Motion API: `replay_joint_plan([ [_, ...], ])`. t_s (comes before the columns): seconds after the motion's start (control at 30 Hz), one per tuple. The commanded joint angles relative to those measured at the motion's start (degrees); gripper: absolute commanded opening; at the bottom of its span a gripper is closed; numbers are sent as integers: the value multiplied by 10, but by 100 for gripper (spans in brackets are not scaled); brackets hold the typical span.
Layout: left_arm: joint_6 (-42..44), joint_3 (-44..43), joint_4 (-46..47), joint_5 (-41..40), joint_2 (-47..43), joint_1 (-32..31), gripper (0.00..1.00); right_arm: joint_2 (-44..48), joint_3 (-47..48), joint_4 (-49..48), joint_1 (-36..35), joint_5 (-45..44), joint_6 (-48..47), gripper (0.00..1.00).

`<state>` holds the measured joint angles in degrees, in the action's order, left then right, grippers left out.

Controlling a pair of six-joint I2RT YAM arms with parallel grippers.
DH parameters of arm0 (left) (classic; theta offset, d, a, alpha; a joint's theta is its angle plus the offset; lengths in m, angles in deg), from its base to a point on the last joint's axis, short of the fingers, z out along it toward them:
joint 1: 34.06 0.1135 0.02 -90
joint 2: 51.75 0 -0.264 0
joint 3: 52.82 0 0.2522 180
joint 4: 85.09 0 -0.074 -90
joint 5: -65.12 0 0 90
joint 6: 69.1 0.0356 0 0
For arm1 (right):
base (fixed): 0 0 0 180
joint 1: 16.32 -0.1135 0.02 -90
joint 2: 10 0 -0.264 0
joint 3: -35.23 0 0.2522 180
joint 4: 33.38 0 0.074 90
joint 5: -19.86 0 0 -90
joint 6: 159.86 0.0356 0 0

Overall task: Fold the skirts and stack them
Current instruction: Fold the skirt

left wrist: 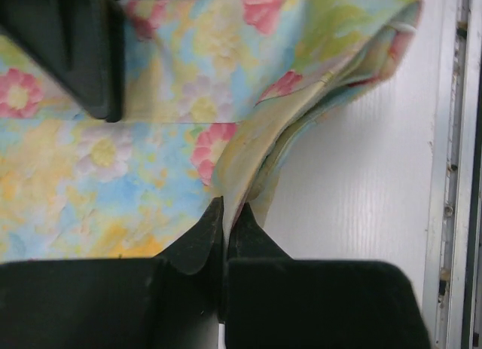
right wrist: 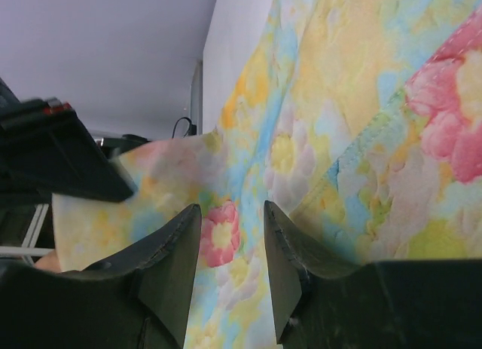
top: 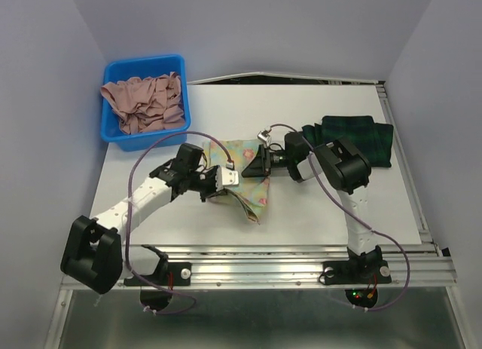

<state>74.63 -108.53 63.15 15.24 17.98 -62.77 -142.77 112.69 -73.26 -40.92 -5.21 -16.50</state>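
One pale yellow floral cloth skirt (top: 254,192), centre, and one dark green-navy plaid skirt (top: 360,136), far right, make two garments, beside one blue plastic bin (top: 132,141), far left, and two black-and-white robot arms (top: 143,194) (top: 350,185).

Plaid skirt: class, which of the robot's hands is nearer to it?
Right. The right hand is over the floral skirt, just left of the plaid skirt. The left hand pinches the floral skirt's edge farther left.

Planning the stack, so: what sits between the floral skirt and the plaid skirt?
Top view: the right gripper and right arm fill that stretch, between the floral skirt and the plaid skirt.
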Motion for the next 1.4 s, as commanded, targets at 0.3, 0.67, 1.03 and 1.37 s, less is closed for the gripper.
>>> replay_joint_plan([
  [0.3, -170, -205, -12, 110, 151, 96, 0, 36, -33, 408, -19, -33, -366, 41],
  [0.67, -212, -212, -12, 137, 141, 109, 0, 90, 35, 621, -45, -167, -560, 38],
  [1.03, 18, -92, -101, 71, 60, 77, 0, 90, 104, 679, -52, -241, -572, 38],
  [1.37, 105, 149, 99, -188, -96, -59, 49, 21, 187, 724, -52, -349, -514, 35],
])
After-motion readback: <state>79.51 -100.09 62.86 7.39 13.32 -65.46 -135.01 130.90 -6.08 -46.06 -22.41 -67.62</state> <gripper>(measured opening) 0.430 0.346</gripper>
